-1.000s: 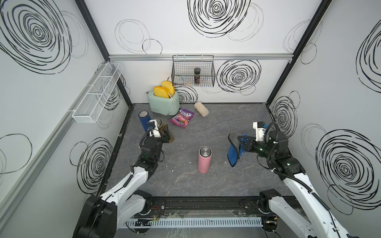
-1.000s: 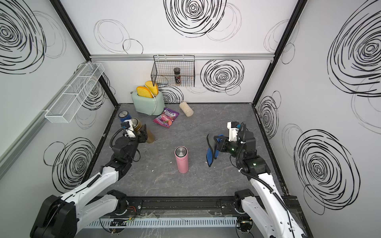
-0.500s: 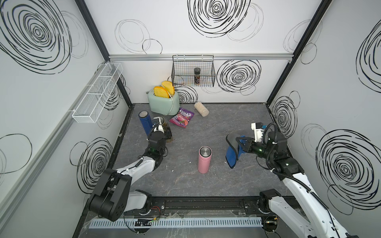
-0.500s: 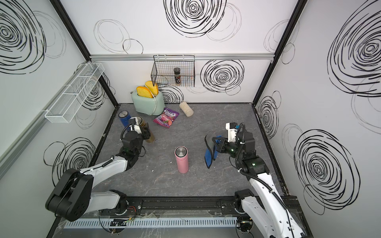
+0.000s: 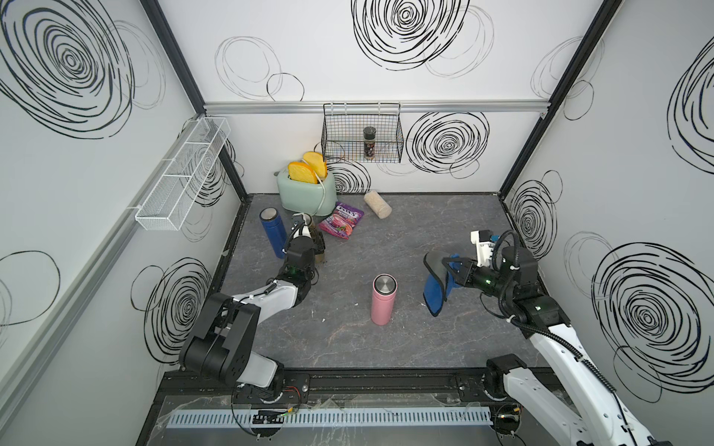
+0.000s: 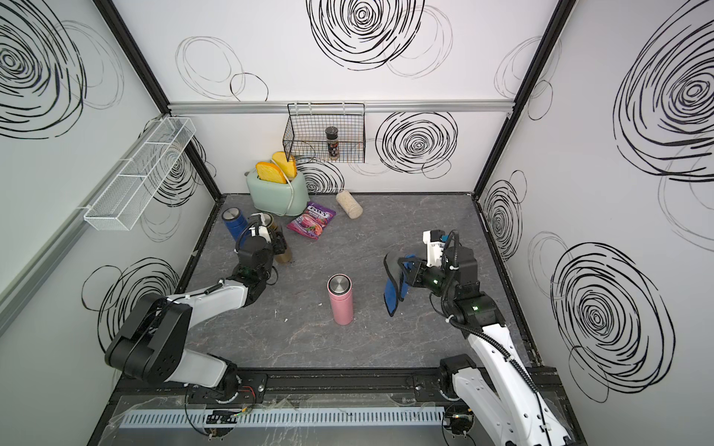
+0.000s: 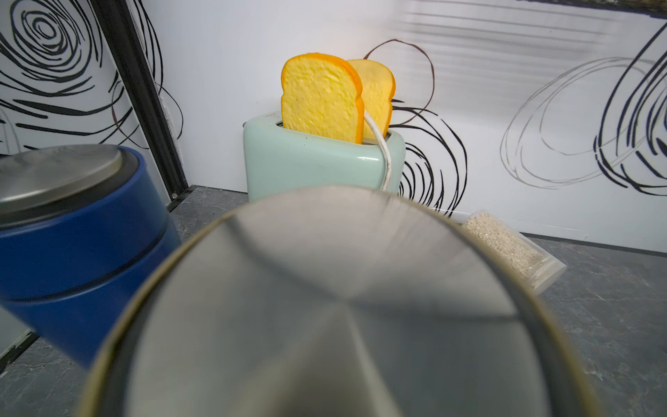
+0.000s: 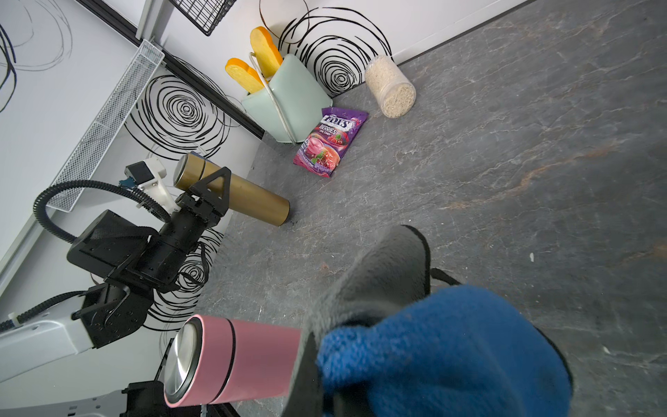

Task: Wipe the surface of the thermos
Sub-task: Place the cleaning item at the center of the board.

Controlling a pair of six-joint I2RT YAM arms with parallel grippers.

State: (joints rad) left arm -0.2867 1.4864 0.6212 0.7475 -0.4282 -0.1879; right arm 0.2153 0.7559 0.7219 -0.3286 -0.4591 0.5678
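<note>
1. Step in hand: preparation for the wipe. The cloth is not yet against any thermos.
2. The left hand (image 8: pixel 211 182) is clenched on the upper barrel of the gold thermos (image 8: pixel 252 202), just below its lid. The right wrist view shows one finger lying across the barrel.
3. The gold thermos is at the back left of the table (image 5: pixel 425 340), just beside the blue thermos (image 5: pixel 272 231) and in front of the toaster (image 5: pixel 305 193). Whether its base rests on the table or hangs just clear of it cannot be told.
4. The right hand (image 5: pixel 448 270) is clamped on a blue-and-grey cloth (image 5: pixel 434 287). The cloth hangs folded below the fingers on the right side of the table. Whether its lower corner touches the table cannot be told.
5. The pink thermos (image 5: pixel 382 305) stands upright with its lid on, alone at mid-table. It is near the cloth but apart from it, and neither hand holds it.
6. Judgement: the gold thermos is the probable wiping target, since one hand steadies it while the other carries the cloth. The pink thermos lies nearer the cloth, so the target is not certain.
7. The next move calls for bringing the cloth and the chosen barrel together, with a flat face of the cloth laid against the side wall.
8. The grip on the gold thermos must be firm enough that the barrel neither twists nor tips under the stroke.
9. Any crossing path must pass clear of the pink thermos, which is free-standing and may topple if struck.
</note>
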